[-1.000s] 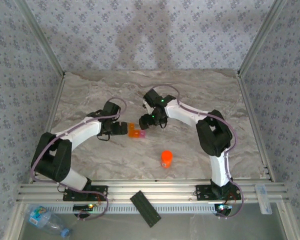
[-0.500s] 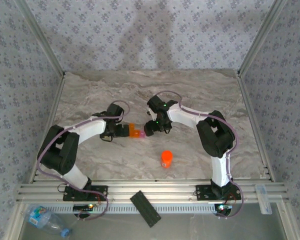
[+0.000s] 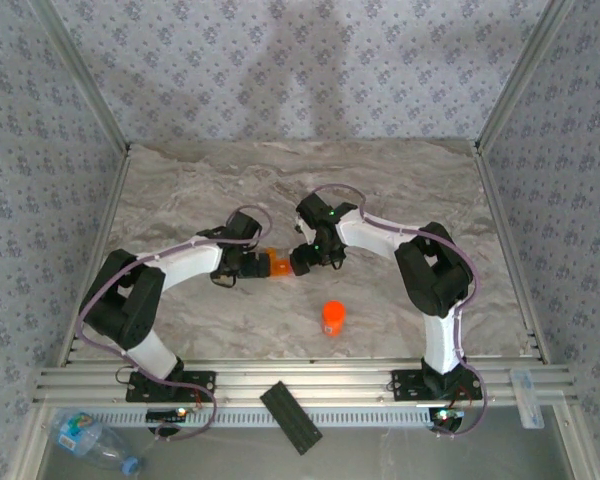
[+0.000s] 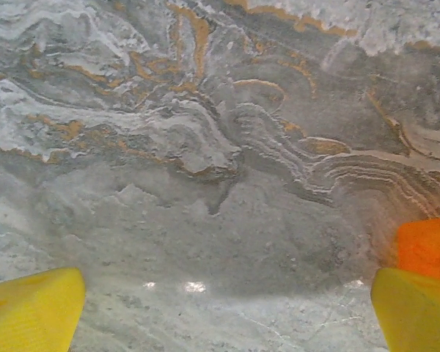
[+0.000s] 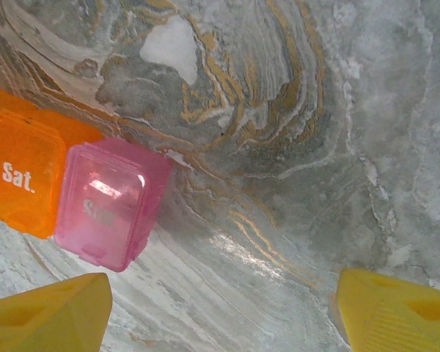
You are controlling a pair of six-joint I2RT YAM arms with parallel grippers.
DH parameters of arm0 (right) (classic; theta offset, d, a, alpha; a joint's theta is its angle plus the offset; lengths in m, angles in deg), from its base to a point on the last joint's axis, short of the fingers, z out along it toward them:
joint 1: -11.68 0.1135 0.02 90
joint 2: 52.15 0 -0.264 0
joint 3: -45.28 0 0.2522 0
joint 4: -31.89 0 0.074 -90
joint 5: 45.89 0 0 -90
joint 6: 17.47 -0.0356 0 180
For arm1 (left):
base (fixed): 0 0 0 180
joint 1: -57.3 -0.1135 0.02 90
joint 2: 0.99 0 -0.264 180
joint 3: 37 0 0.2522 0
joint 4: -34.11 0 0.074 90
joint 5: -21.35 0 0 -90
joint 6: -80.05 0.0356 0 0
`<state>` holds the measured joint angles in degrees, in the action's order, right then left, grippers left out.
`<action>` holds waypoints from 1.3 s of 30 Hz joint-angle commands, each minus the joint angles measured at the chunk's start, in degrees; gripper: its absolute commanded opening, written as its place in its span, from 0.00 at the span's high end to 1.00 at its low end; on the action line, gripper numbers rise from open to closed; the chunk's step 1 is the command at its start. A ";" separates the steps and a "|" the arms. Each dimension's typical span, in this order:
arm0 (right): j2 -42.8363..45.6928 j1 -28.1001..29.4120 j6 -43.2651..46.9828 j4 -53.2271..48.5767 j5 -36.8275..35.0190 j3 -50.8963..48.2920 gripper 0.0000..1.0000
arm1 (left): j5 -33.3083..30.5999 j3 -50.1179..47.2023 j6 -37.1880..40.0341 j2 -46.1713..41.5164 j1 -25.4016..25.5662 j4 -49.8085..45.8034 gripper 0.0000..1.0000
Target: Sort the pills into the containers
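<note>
The left gripper [image 4: 224,315] and right gripper [image 5: 220,315] are being held wide open, with nothing between the fingers. The orange compartment [image 5: 22,172] with its pink piece [image 5: 110,202] is being flanked by them at the middle of the tabletop [image 3: 180,180]. The pill bottle [image 3: 332,318] is being borne upright nearer the near edge.

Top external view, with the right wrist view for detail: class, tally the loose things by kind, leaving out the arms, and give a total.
Pill-box compartments: 2 (orange "Sat." compartment, pink compartment)
Orange pill bottle: 1
Black flat bar: 1
Clear plastic bottle: 1
Clear plastic piece: 1
Total: 6
</note>
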<state>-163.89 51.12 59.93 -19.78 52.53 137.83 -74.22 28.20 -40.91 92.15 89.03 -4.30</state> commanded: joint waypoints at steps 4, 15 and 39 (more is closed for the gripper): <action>2.20 -1.47 0.48 -0.41 0.28 -1.63 0.18 | 0.38 1.69 -1.25 2.10 1.49 0.69 0.00; 10.31 -7.42 -0.84 0.20 0.12 -4.97 0.17 | 1.21 5.34 -2.11 5.10 4.13 1.25 0.00; 22.62 -7.31 -4.09 0.05 -0.76 -9.96 0.18 | 1.76 11.40 -3.27 9.45 9.16 1.36 0.00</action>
<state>-143.30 43.16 57.20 -18.97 52.49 128.37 -72.95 37.64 -43.71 100.72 97.53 -2.70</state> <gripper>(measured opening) 0.824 0.997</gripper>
